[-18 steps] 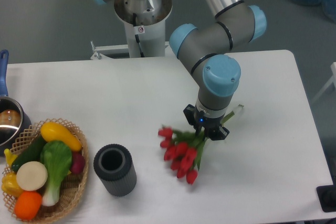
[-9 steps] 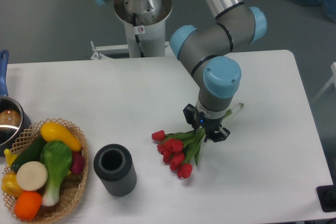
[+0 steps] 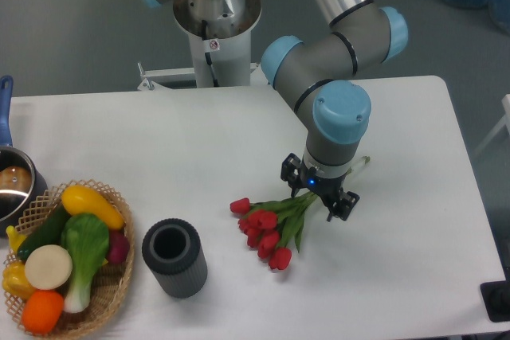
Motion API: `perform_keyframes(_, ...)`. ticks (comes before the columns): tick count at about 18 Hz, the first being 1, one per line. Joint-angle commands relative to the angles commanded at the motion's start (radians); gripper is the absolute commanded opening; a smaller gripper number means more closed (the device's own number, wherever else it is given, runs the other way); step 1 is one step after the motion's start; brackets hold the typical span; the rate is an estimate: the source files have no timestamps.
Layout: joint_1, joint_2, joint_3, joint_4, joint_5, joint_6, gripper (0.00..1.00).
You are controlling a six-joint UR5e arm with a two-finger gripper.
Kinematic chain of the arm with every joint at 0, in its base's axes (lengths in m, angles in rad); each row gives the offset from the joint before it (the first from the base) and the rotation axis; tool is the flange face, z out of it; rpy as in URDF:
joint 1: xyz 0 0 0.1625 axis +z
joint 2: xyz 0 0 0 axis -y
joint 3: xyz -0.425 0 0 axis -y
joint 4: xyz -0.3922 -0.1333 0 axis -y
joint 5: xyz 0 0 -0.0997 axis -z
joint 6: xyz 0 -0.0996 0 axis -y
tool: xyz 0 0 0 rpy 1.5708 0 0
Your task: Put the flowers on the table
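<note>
Camera view, flowers point(image 3: 267, 227) lying on table point(image 3: 159, 141), gripper point(image 3: 320, 194) spread open above stems

One fixed camera looked down from high at the front, facing the arm's base across the table point(image 3: 159, 133).

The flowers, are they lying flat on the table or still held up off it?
Lying flat. The flowers rest on the table, red buds fanned left; the hand is open above the stems.
</note>
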Motion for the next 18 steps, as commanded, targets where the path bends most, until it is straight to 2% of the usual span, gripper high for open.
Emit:
perform_keyframes(5, 0.031, 0.005, -0.002, 0.086, -0.003, 0.006, 1.0)
perform_keyframes(18, 0.046, 0.038, -0.005, 0.084, 0.003, 0.006, 1.0)
